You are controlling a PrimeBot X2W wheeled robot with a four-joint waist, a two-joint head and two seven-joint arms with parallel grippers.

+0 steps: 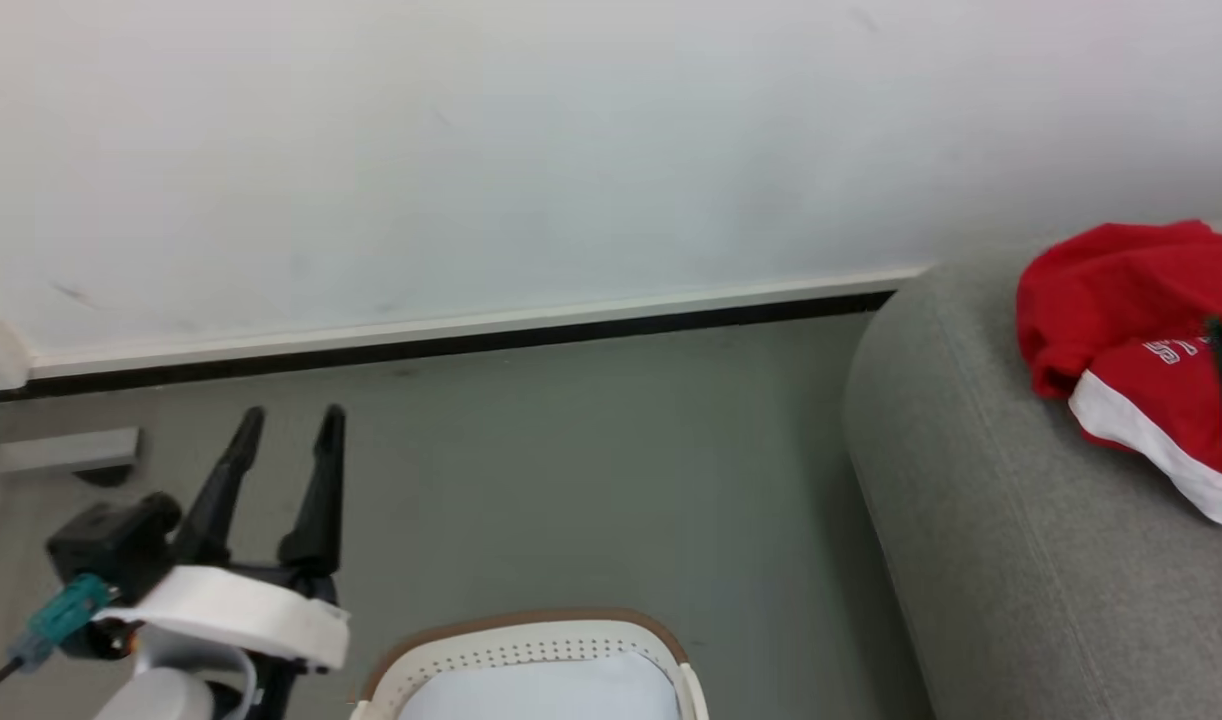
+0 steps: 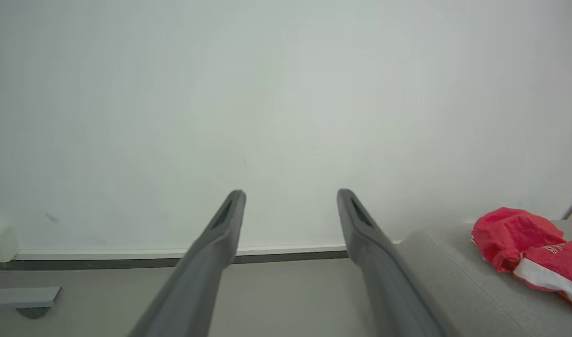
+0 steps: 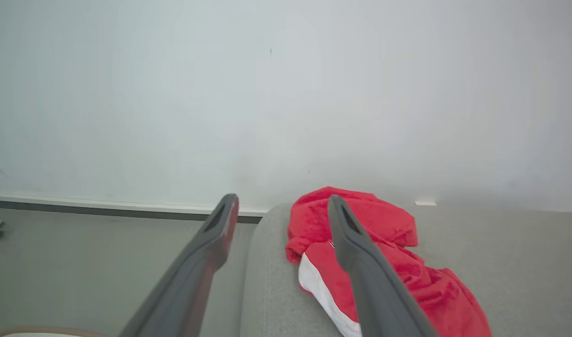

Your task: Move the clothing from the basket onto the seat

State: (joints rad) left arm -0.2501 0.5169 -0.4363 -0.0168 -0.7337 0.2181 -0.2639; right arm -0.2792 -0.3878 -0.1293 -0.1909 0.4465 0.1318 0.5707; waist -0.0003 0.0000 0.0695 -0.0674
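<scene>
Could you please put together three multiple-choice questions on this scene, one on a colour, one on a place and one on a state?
1. What colour is the basket rim? A) tan-brown B) blue C) black
2. Where does the red clothing lie? A) in the basket B) on the grey seat C) on a shelf
3. How is the left claw? A) shut on the clothing B) shut on the basket C) open, holding nothing
Answers: 1 A, the head view shows its tan-brown edge; 2 B, it rests on the upholstery; 3 C, its jaws stand apart with nothing between them.
</scene>
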